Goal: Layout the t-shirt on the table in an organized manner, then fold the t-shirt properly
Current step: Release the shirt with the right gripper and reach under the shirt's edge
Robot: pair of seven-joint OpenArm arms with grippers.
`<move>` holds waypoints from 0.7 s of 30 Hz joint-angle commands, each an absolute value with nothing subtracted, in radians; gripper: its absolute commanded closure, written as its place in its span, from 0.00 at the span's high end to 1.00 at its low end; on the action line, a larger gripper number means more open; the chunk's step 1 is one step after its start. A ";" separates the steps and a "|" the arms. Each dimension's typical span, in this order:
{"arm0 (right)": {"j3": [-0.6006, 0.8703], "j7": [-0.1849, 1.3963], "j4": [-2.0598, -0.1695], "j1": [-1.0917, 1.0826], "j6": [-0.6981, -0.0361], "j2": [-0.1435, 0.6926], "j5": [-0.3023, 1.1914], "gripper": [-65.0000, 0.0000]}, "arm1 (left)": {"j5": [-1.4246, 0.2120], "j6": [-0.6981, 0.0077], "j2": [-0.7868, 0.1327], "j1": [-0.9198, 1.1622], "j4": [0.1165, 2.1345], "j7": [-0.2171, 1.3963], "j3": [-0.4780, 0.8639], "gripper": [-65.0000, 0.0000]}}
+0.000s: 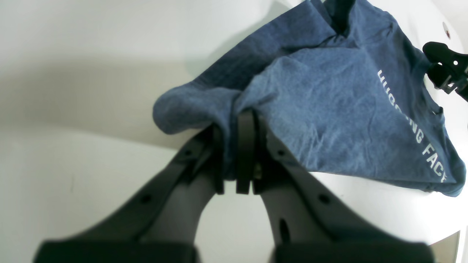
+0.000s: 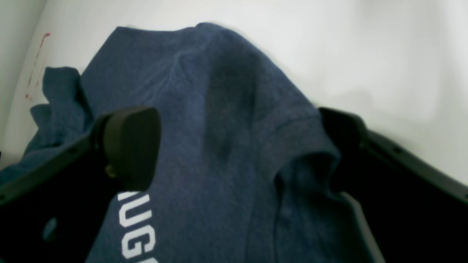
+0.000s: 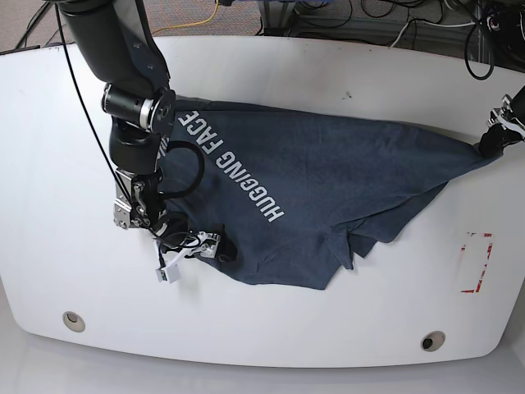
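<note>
The dark blue t-shirt [image 3: 328, 180] lies rumpled across the white table [image 3: 344, 74], its white lettering [image 3: 238, 168] running diagonally. At the table's right edge, my left gripper [image 3: 490, 141] is shut on a bunched corner of the t-shirt [image 1: 329, 102], with fabric wrapped around its closed fingers [image 1: 244, 146] and pulled taut. My right gripper [image 3: 216, 246] sits at the shirt's near-left edge. In the right wrist view it [image 2: 234, 135] stands open, with the t-shirt [image 2: 219, 109] draped between its wide-apart fingers [image 2: 131, 146]. The right gripper [image 1: 448, 69] also shows in the left wrist view beside the lettering.
A red-taped rectangle [image 3: 476, 263] marks the table near the right front. Two round grey grommets [image 3: 74, 320] [image 3: 432, 340] sit along the front edge. The right arm's dark column [image 3: 123, 66] rises over the table's back left. Cables [image 3: 369, 25] lie beyond the far edge.
</note>
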State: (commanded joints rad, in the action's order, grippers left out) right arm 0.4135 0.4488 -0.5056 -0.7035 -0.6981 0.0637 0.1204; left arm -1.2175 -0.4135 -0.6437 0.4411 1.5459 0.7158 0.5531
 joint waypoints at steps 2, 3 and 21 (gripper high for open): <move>0.414 0.444 -0.506 -0.704 -0.698 0.062 0.120 0.70 | -1.218 -0.414 -0.644 0.440 1.546 0.716 0.552 0.01; 0.414 0.440 -0.506 -0.704 -0.698 0.054 0.120 0.62 | -1.218 -0.414 -0.644 0.440 1.546 0.716 0.552 0.01; 0.346 0.499 -0.588 -0.699 -0.698 0.038 0.125 0.00 | -1.211 -0.414 -0.644 0.437 1.544 0.716 0.550 0.01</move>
